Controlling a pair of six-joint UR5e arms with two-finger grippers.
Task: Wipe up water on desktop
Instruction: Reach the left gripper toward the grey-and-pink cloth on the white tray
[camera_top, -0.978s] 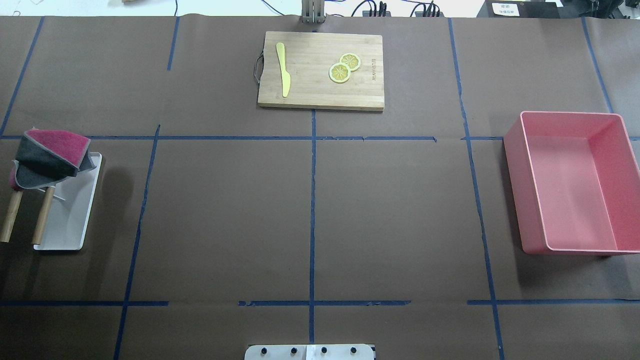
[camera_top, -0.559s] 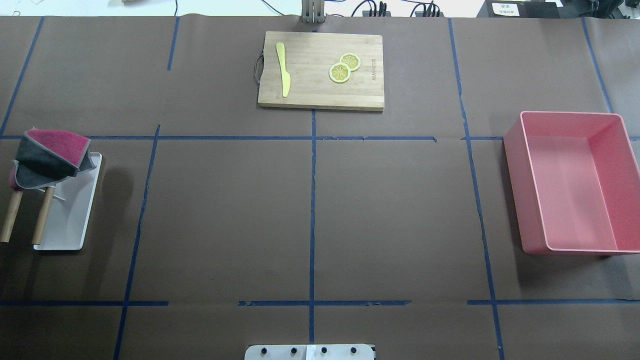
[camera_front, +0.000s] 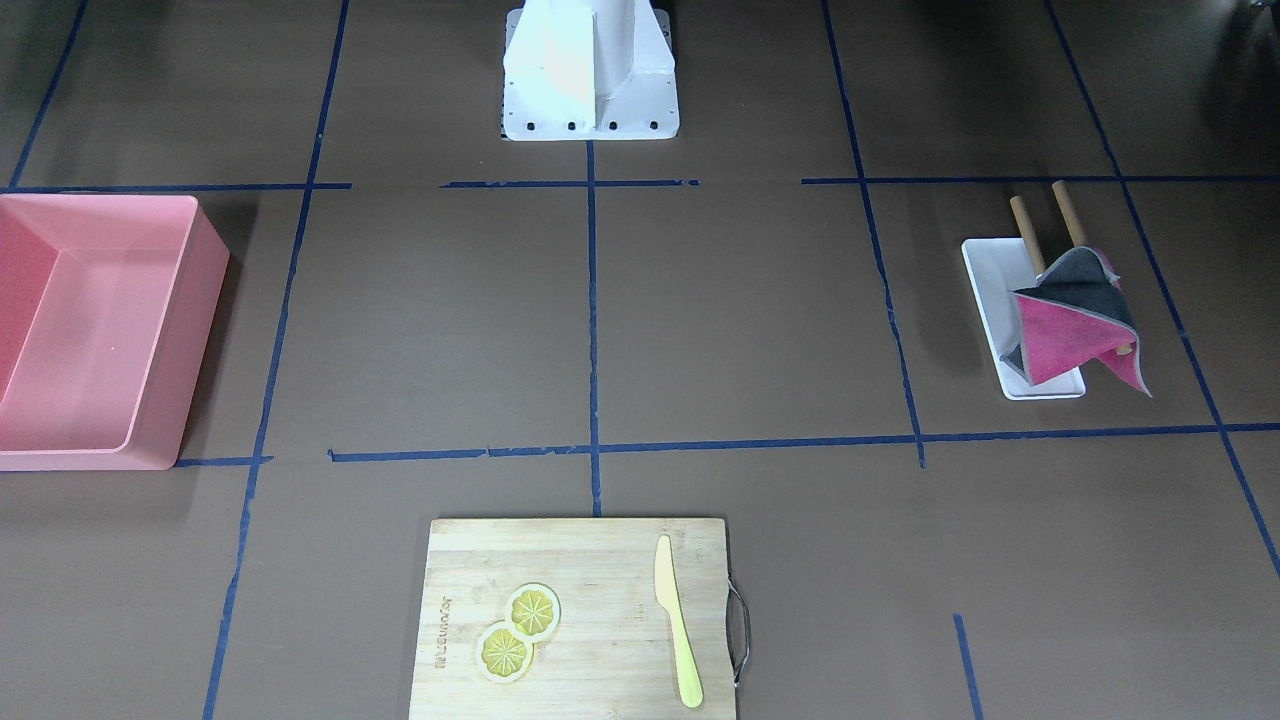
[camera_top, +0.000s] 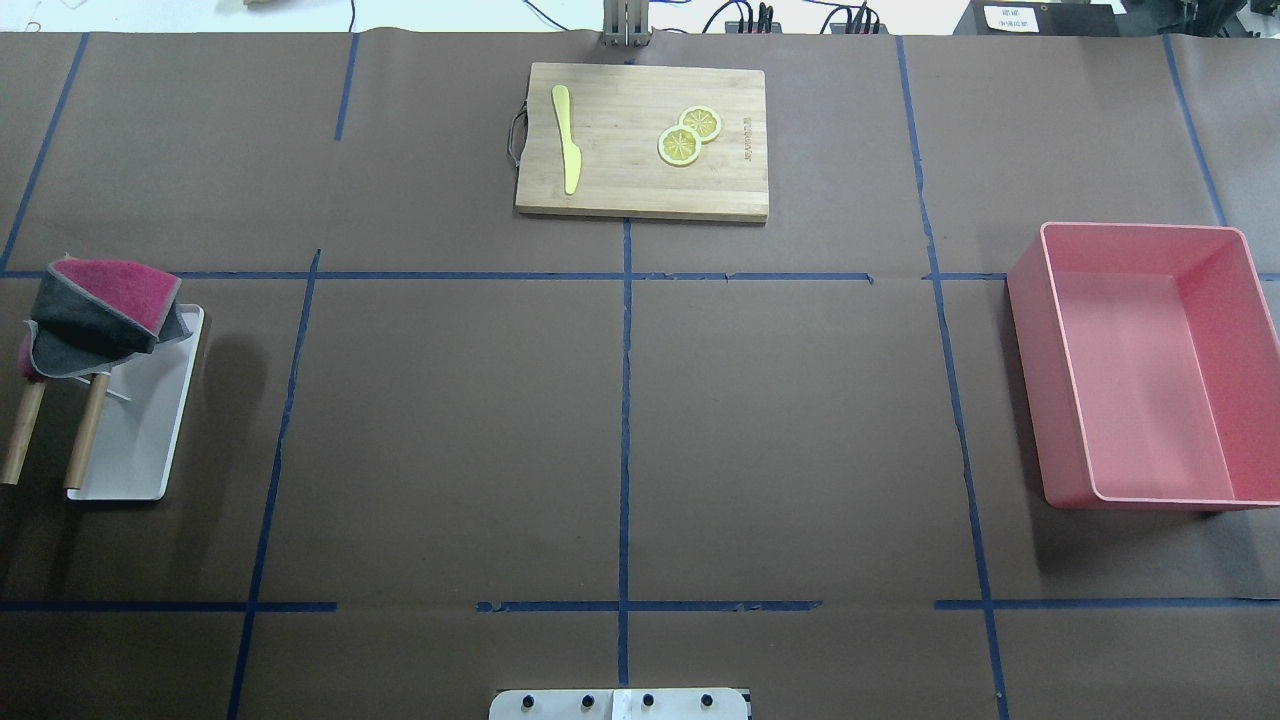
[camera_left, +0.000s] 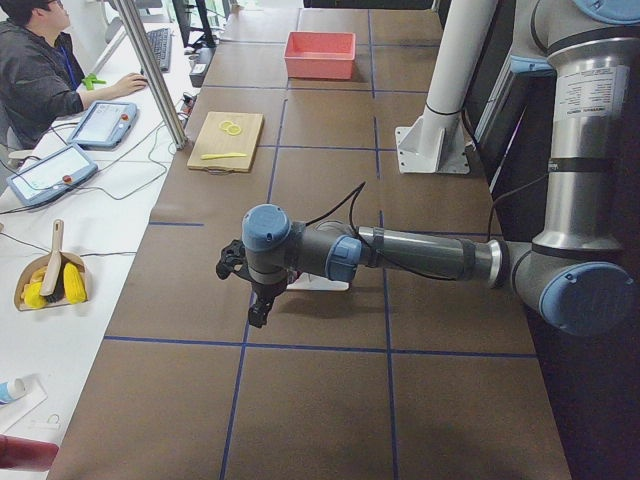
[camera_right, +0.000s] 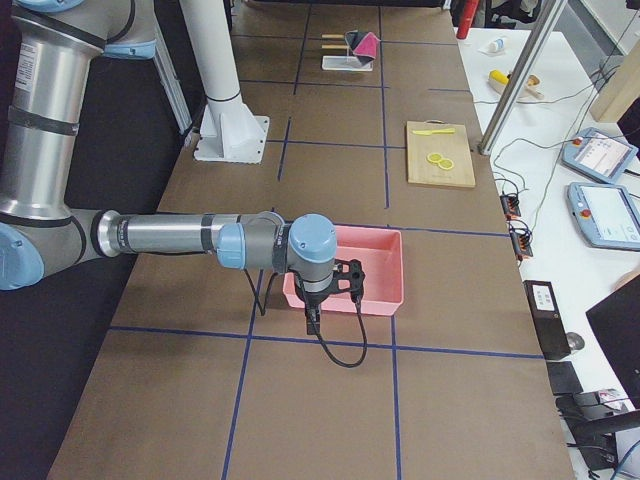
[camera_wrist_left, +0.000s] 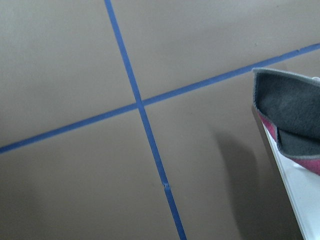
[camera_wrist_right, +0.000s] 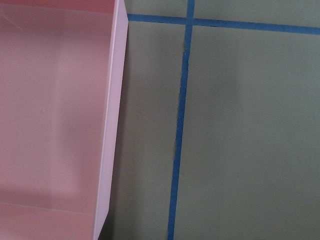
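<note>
- The cloth (camera_top: 100, 315) was hung on a rack (camera_top: 84, 440) at the left of the table (camera_top: 450, 450), presumably for ready pickup.
- The openings of the left gripper (camera_left: 227, 266) and right gripper (camera_right: 355, 280) could not be determined.

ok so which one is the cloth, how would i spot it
On the brown desktop with blue tape lines, go to the robot's left side, where a narrow white tray lies. The cloth is draped over two wooden rods above it: the only soft thing there, dark grey on one face, magenta on the other.
</note>
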